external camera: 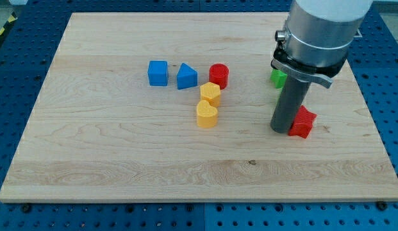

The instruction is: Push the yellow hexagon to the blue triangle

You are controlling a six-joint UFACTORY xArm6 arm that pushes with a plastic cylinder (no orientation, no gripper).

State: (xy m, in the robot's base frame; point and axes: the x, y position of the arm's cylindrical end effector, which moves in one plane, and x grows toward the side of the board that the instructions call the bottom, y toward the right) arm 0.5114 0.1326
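The yellow hexagon (210, 94) lies near the middle of the wooden board, just below and right of the blue triangle (186, 77), close to it with a small gap. My tip (280, 130) is far to the view's right of both. It stands right beside the left side of a red block (303, 122). No block lies between my tip and the yellow hexagon.
A blue cube (157, 73) sits left of the blue triangle. A red cylinder (218, 76) sits right of it, above the hexagon. A yellow heart (206, 115) lies just below the hexagon. A green block (277, 78) is partly hidden behind the rod.
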